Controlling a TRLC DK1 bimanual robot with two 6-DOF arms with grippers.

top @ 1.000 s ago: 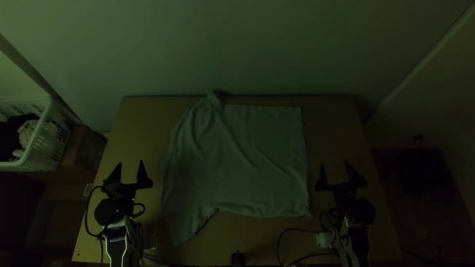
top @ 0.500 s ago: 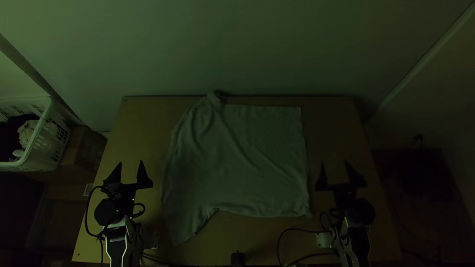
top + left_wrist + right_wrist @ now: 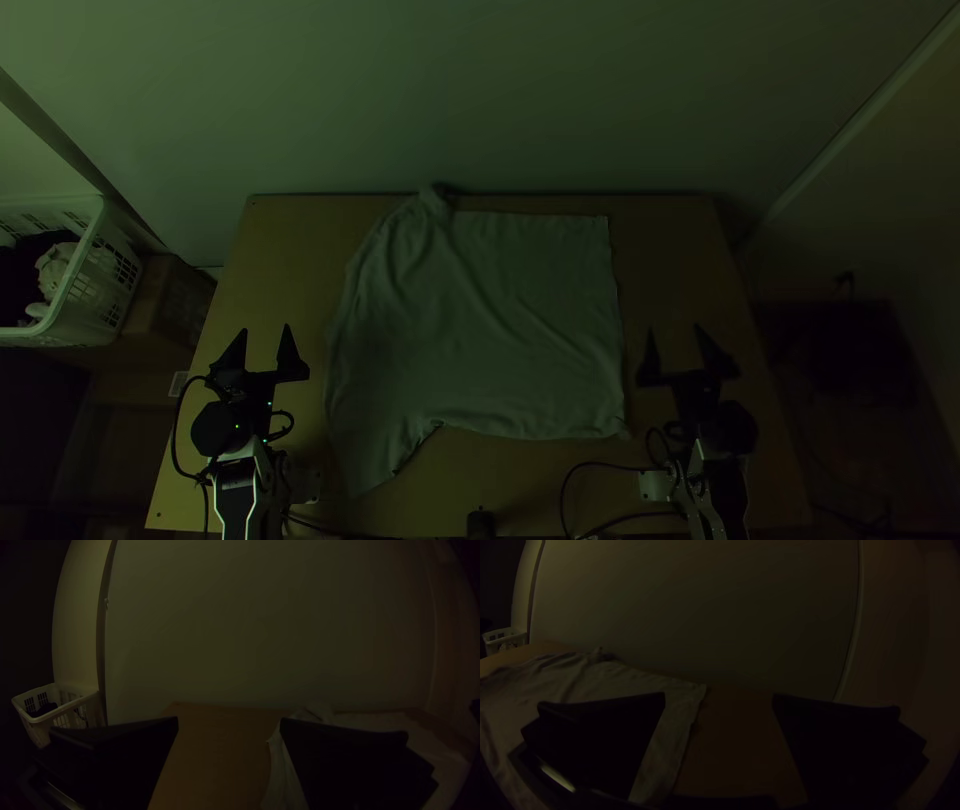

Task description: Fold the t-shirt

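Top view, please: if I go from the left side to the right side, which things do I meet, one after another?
White basket → left gripper, open → pale t-shirt, spread with some wrinkles → right gripper, open.

White basket (image 3: 90, 290) — dark, pale cloths inside.

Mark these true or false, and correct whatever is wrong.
1. The t-shirt lies spread on the table, with some wrinkles. True.
2. The left end effector is gripping the t-shirt. False: it is open beside the t-shirt, holding nothing.
3. The right end effector is open. True.
4. The white basket is off the table's right side. False: it is off the left side.
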